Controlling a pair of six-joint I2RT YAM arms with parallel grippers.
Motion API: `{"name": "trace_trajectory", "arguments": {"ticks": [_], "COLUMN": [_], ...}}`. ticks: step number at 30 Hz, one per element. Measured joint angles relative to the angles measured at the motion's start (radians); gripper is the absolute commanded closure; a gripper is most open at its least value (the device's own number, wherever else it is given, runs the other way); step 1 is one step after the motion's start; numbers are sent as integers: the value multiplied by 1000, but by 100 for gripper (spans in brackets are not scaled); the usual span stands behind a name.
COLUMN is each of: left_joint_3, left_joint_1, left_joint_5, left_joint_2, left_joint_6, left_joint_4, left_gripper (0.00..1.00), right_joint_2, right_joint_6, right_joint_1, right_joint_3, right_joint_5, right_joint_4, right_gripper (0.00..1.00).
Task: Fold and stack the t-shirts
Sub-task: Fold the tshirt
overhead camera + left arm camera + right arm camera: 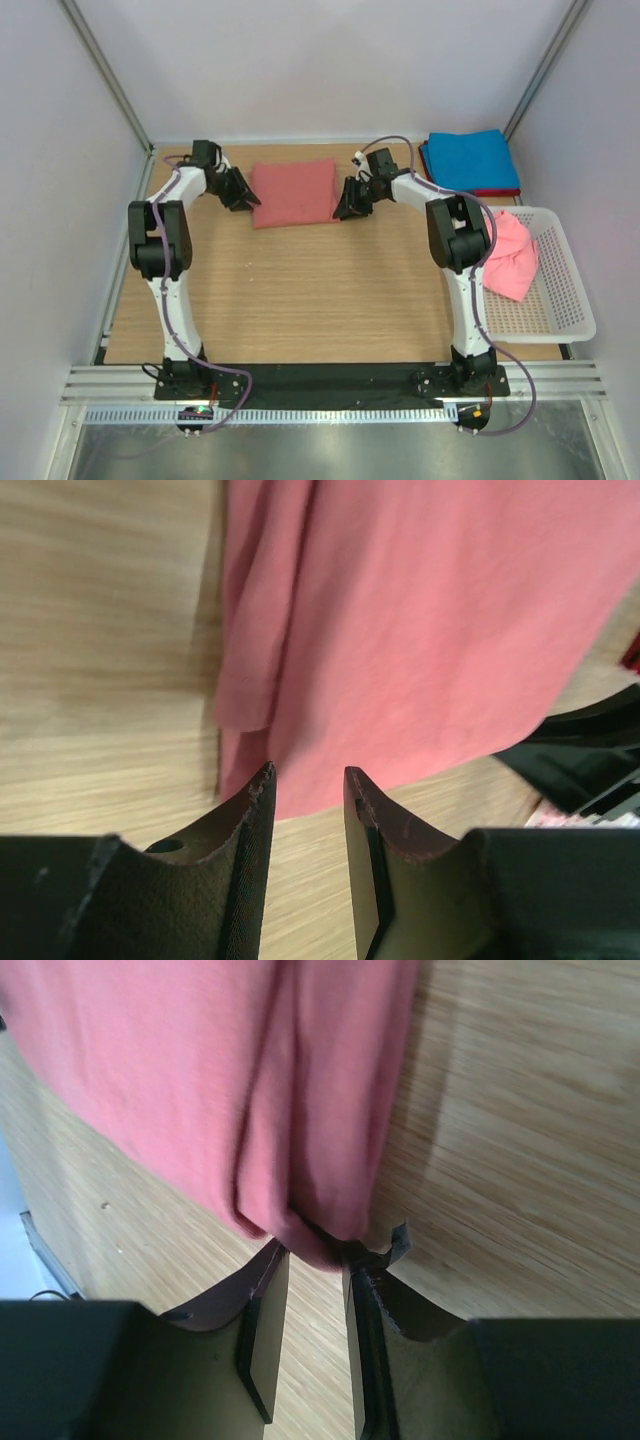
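A folded salmon-pink t-shirt lies flat at the back middle of the wooden table. My left gripper is at its left edge. In the left wrist view the gripper is open and empty, its tips just short of the shirt's edge. My right gripper is at the shirt's right near corner. In the right wrist view the gripper is open, and the shirt's folded corner reaches just in between its tips. A folded blue t-shirt lies on a red one at the back right.
A white plastic basket stands on the right with a crumpled pink t-shirt in it. Grey walls close the back and both sides. The black arm bases sit on the near rail.
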Motion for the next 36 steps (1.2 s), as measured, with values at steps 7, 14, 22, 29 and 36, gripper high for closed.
{"name": "trace_trajectory", "arguments": {"ticks": [7, 14, 22, 29, 36], "left_joint_3": [-25, -24, -4, -2, 1], "left_joint_1": [-16, -18, -20, -21, -20], "left_joint_5": [-13, -13, -24, -56, -66], "left_joint_2": [29, 62, 82, 82, 82], "left_joint_6": [66, 83, 97, 59, 40], "left_joint_4": [-61, -71, -97, -115, -138], "left_gripper": [65, 71, 100, 100, 100], "right_joint_2": [-19, -19, -26, -133, -193], "right_joint_6": [-6, 19, 76, 178, 264], "right_joint_1": [-7, -10, -10, -14, -20], "right_joint_3": [-29, -40, -87, -359, -502], "right_joint_5": [2, -26, -42, -21, -14], "right_joint_4": [13, 74, 171, 340, 490], "right_gripper": [65, 64, 99, 99, 99]}}
